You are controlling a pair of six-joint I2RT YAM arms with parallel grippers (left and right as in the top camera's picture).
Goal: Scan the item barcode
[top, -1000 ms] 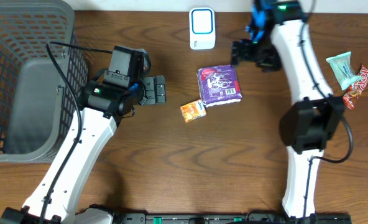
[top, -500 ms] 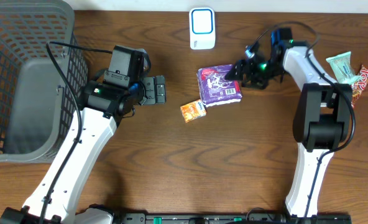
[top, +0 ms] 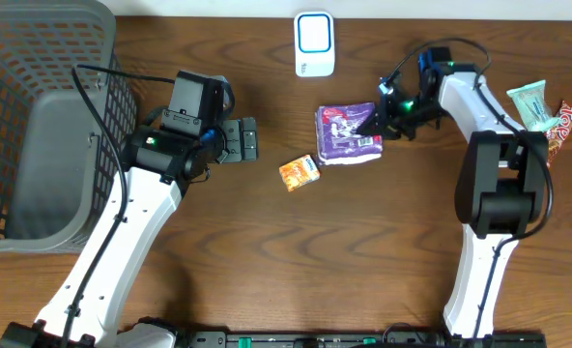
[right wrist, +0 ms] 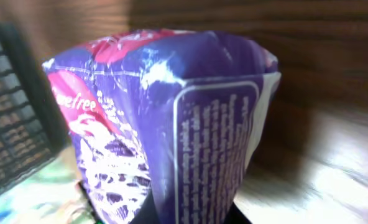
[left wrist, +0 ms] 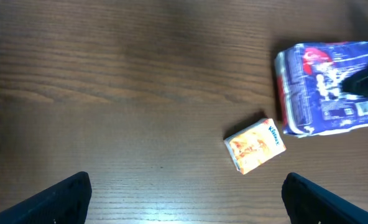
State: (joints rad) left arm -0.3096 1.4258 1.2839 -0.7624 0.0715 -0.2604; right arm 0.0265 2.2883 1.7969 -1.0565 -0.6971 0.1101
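A purple packet (top: 347,133) with white print lies at the table's middle, below a white scanner (top: 314,44) with a blue ring. My right gripper (top: 375,121) is shut on the packet's right edge. In the right wrist view the packet (right wrist: 171,124) fills the frame, its printed side panel facing the camera and one end lifted. The same packet (left wrist: 324,87) shows at the upper right of the left wrist view. My left gripper (top: 247,140) stands open to the left of it, its fingers wide apart (left wrist: 187,208) over bare wood.
A small orange box (top: 300,171) lies just left of and below the packet, also seen as the orange box (left wrist: 255,145). A grey mesh basket (top: 35,58) fills the far left. A green snack pack (top: 534,104) and a red one (top: 558,133) lie at the right edge.
My right arm swung down from beside the scanner to the purple packet and shut on its right edge. The packet shifted slightly right. The left arm stayed still.
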